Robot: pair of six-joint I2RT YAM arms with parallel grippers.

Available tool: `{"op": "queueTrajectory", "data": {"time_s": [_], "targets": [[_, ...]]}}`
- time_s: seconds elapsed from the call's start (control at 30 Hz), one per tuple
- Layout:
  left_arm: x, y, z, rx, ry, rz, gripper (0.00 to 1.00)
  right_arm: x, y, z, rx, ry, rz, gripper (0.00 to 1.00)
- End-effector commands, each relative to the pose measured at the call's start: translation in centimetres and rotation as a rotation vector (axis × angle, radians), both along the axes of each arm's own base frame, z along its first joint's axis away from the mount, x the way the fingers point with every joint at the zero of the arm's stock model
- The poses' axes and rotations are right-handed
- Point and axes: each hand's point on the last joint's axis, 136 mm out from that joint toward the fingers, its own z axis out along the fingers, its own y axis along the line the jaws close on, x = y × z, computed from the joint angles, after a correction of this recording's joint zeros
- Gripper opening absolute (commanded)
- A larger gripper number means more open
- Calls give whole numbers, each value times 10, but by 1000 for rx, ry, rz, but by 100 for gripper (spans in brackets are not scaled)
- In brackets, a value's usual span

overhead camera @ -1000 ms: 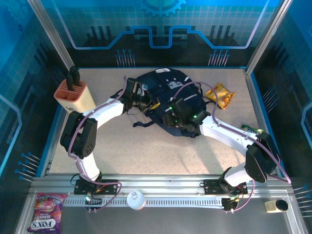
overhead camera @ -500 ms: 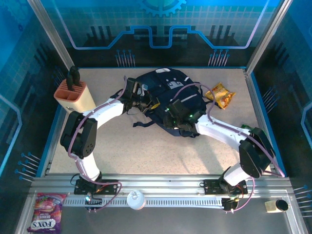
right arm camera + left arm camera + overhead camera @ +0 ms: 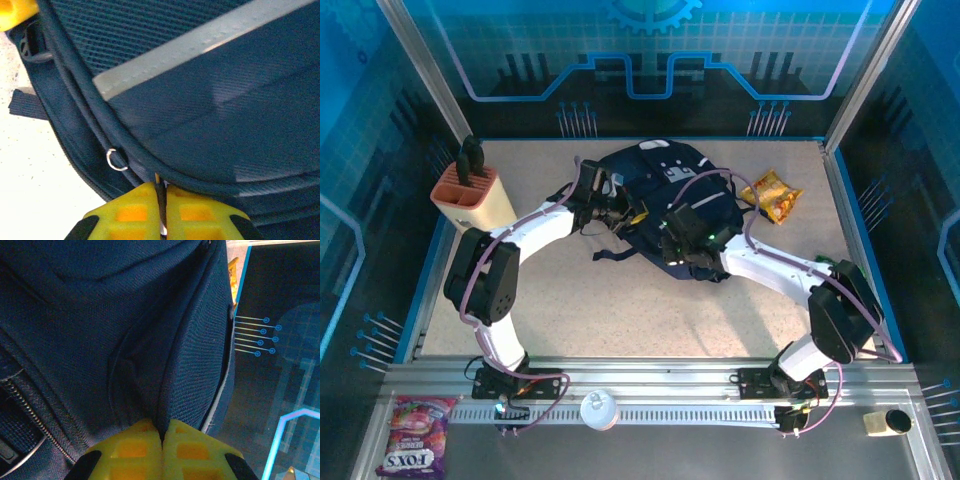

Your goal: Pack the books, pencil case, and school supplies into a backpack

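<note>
The left gripper is pinching a fold of the dark navy backpack, with its yellow fingers pressing together and the cloth rising in a ridge out of the seam between them. A zip is running down the fabric to the left of that fold. The right gripper is also squeezing nearly closed, clamping a thin dark strip of the backpack's edge piping just below a small metal ring. Above that grip, a pale grey stripe is crossing the navy panel on a slant, and a loose strap end is lying on the speckled table.

From above, the backpack is lying flat at the middle of the table's far half, with both arms reaching in to it, the left arm to its left side and the right arm to its near edge. A crinkly yellow-orange snack bag is sitting just right of the backpack. A peach-and-cream knife block is standing well apart at the far left. A green item is lying by the right wall.
</note>
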Motion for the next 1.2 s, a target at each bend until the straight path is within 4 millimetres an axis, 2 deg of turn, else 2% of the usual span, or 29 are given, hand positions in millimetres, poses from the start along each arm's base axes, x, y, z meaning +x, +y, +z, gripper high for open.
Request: {"op": "queueTrajectory", "data": {"time_s": [0.0, 0.17, 0.23, 0.3, 0.37, 0.47, 0.53, 0.7, 0.83, 0.93, 1.03, 1.17], "targets": [[10, 11, 6, 9, -26, 2, 0, 1, -56, -5, -124, -23, -102, 7], [15, 21, 2, 26, -23, 15, 0, 4, -89, -4, -138, -37, -159, 5], [16, 25, 1, 32, -24, 20, 0, 11, -91, 1, -143, -56, -135, 4], [18, 30, 2, 42, -33, 26, 0, 21, -82, 8, -148, -77, -80, 4], [17, 36, 3, 53, -38, 37, 3, 30, -68, 13, -159, -80, -5, 1], [13, 51, 7, 68, -52, 73, 20, 39, -36, 22, -187, -105, 128, 0], [7, 64, 8, 82, -53, 111, 32, 41, -5, 28, -188, -130, 229, 0], [-12, 111, 5, 118, -37, 255, 47, 37, 72, 41, -45, -155, 406, 0], [-30, 140, 7, 138, -23, 338, 53, 29, 127, 45, 74, -145, 500, 0], [-40, 148, 13, 148, -31, 365, 55, 22, 155, 44, 137, -129, 546, 0], [-45, 143, 14, 103, -25, 405, 46, 18, 173, 44, 180, -114, 570, 0], [-46, 135, 3, 60, -6, 466, 44, 14, 182, 49, 255, -97, 563, 0]]}}
